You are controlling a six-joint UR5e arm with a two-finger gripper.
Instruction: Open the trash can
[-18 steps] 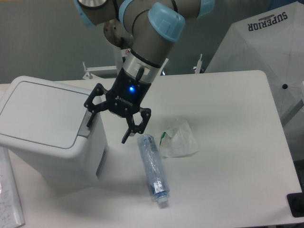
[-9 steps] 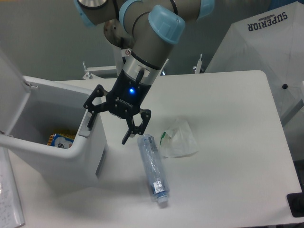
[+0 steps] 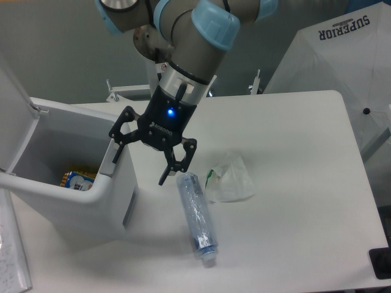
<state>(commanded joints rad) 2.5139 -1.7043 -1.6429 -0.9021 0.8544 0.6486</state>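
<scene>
White and wide, the table (image 3: 293,183) carries the trash can (image 3: 91,189) at its left end, its lid (image 3: 13,116) swung up and the inside showing a packet (image 3: 76,180). By that, the opening looks done. Beside the bin's front tab (image 3: 109,162), the gripper (image 3: 142,163) hangs with fingers spread wide, holding nothing, above a plastic bottle (image 3: 195,210).

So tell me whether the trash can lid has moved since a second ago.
Yes. The lid has swung up and back from the trash can, standing open at its left.
</scene>
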